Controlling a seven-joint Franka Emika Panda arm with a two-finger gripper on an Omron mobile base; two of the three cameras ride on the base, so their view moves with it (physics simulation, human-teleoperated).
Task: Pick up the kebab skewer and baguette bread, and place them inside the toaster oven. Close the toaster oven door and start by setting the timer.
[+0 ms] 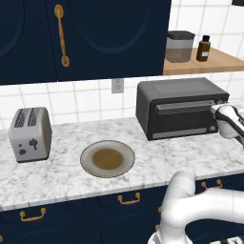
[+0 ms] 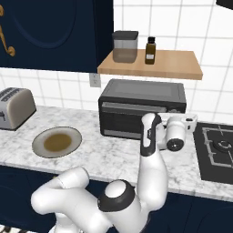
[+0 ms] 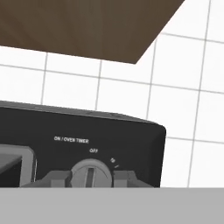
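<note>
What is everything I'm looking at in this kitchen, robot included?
toaster oven: one, black, back of the marble counter, door shut
timer knob: one, grey, on the oven's right-hand panel, under the "ON / OVEN TIMER" label
plate: one, grey rim with brown centre, on the counter left of the oven
toaster: one, silver, two slots, left end of the counter
shelf: one, wooden, above the oven
canister: one, grey with dark lid, on the shelf
bottle: one, dark brown, right of the canister
cooktop: one, black, right of the oven
cabinets: navy, gold handles, above and below the counter
gripper: one, dark fingers either side of the timer knob
</note>
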